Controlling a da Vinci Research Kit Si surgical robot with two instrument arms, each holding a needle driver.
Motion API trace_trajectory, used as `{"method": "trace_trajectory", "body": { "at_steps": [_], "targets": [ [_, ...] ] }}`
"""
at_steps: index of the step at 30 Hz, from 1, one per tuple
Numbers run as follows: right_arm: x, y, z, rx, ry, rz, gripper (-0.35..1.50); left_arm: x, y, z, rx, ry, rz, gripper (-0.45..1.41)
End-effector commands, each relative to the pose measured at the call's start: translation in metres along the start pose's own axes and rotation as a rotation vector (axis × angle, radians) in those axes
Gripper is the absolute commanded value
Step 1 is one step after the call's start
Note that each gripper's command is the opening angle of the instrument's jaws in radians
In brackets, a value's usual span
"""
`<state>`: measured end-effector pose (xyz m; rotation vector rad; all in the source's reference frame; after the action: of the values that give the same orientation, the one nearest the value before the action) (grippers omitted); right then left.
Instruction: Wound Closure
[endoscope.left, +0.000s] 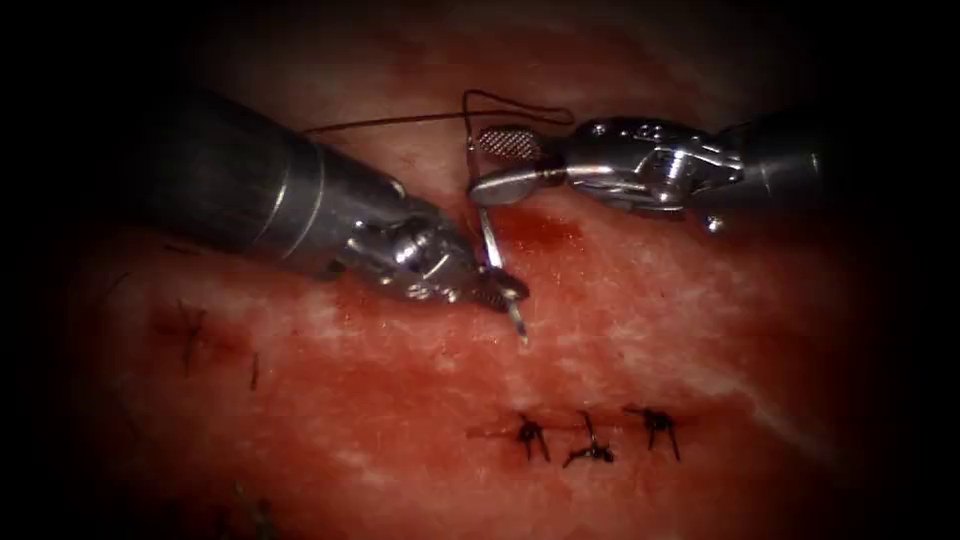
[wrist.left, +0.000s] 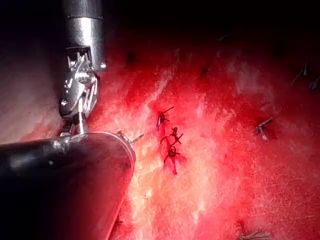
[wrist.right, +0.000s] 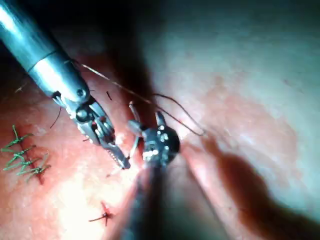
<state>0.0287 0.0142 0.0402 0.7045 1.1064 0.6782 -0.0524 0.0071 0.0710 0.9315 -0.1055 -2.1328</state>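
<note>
Needle (endoscope.left: 492, 250), curved, was held clear above the tissue (endoscope.left: 650, 320), not in it. The left tool (endoscope.left: 500, 292) had its jaws closed on the needle close to its pointed end, which poked out just below them. The right tool (endoscope.left: 495, 165) sat at the needle's other end with jaws spread apart, gripping nothing. Thread (endoscope.left: 500, 105) looped from that end above the right tool. Three knotted stitches (endoscope.left: 590, 435) lay lower on the tissue, well apart from both tools.

Endoscope view dim with heavy dark vignette at edges, glare on the shiny steel right-arm jaws (endoscope.left: 500, 165); in right wrist view a broad soft shadow crosses the pale pink tissue (wrist.right: 260, 100).
</note>
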Motion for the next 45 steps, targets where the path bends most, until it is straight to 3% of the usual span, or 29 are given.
{"method": "trace_trajectory", "body": {
  "at_steps": [1,14,20,30,31,32,33,39,40,41,42,45],
  "targets": [
    [-0.0008,-0.0002,0.001,0.004,-0.001,0.007,0.74,0.0002,0.0001,0.0009,0.001,0.002,0.005,-0.45],
    [-0.001,-0.0004,0.0022,0.039,-0.005,0.041,0.67,0.0004,0.0002,0.0015,-0.001,-0.007,0.021,-0.45],
    [-0.0012,-0.0002,0.0025,0.041,-0.007,0.067,0.44,0.0004,0.0002,0.0014,-0.001,-0.005,0.028,-0.45],
    [-0.0022,-0.0002,0.0028,0.044,-0.009,0.074,0.41,0.0005,-0.0001,0.0012,-0.001,-0.008,0.033,-0.45],
    [-0.0021,-0.0002,0.0027,0.044,-0.009,0.075,0.24,0.0005,0.0,0.0012,-0.001,-0.008,0.033,-0.45],
    [-0.002,-0.0002,0.0027,0.044,-0.009,0.075,-0.18,0.0005,0.0,0.0013,-0.001,-0.009,0.033,-0.45],
    [-0.0019,-0.0002,0.0026,0.045,-0.01,0.076,-0.35,0.0005,0.0,0.0013,-0.001,-0.009,0.033,-0.45],
    [-0.0015,-0.0003,0.0008,0.056,-0.011,0.08,-0.35,0.0003,0.0002,0.001,-0.001,-0.012,0.035,-0.45],
    [-0.0016,-0.0003,0.0007,0.054,-0.011,0.08,-0.35,0.0002,0.0001,0.001,-0.001,-0.011,0.035,-0.42],
    [-0.0016,-0.0002,0.0006,0.048,-0.009,0.079,-0.35,0.0001,0.0,0.0009,-0.001,-0.01,0.005,0.27],
    [-0.0017,0.0,0.0004,0.034,-0.008,0.068,-0.35,-0.0001,-0.0002,0.0006,-0.002,-0.008,-0.044,0.82],
    [-0.0016,0.0006,0.0,0.01,0.012,0.033,-0.35,-0.0004,-0.0005,0.0,0.037,0.002,-0.166,1.01]
  ]
}}
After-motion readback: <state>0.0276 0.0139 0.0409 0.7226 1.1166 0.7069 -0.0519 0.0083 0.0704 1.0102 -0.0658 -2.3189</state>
